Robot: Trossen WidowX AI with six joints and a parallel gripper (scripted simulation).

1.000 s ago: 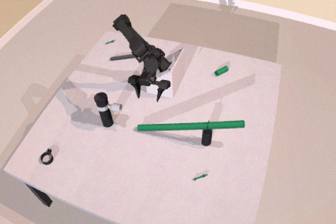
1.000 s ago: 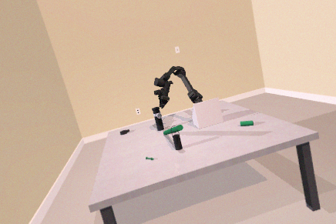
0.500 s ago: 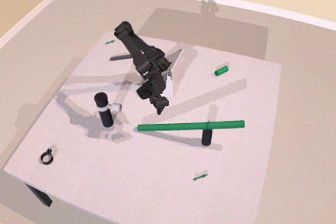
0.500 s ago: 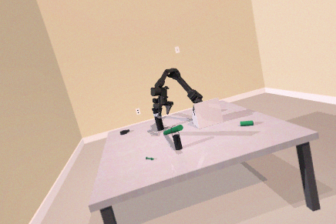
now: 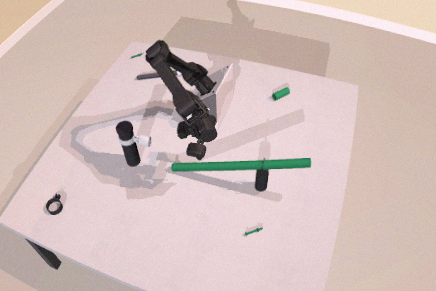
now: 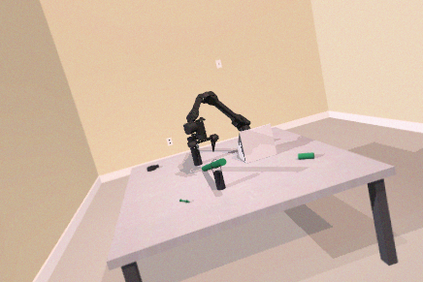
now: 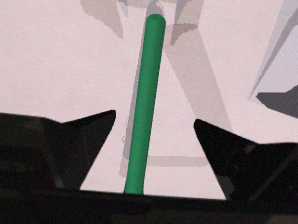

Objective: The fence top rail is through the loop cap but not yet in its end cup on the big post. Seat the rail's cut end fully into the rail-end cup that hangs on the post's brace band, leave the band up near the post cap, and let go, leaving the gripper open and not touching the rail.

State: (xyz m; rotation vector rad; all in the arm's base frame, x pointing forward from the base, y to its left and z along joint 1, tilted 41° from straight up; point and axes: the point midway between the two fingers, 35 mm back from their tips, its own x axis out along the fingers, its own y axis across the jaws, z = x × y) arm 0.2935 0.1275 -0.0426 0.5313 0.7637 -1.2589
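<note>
Two black, tapered gripper fingers stand wide open, with nothing gripped between them. We locate the gripper (image 5: 197, 148) (image 6: 203, 147) (image 7: 155, 118) above the pale pink tabletop (image 5: 165, 233) (image 6: 194, 226) (image 7: 50, 60). In the wrist view, the long green cylindrical rail (image 5: 240, 165) (image 6: 213, 165) (image 7: 148, 100) shows in the gap between the fingers and runs ahead past their tips, slightly slanted. Its near part lies closer to the left-hand finger of that view than to the right-hand one. We see its rounded end beyond the fingertips.

In the top view, we find the rail resting across the short black cylindrical post (image 5: 261, 180) (image 6: 219, 180), at the thin loop; this support is well apart from the fingers. The rail's opposite end lies near the fingers and points toward the tall black cylindrical post (image 5: 131, 153) (image 6: 196, 156). That post carries a light grey band (image 5: 127, 141) near its top, with a whitish cup (image 5: 144, 141) projecting on the side facing the fingers. We observe a gap between cup and rail end: the rail is unseated.
</note>
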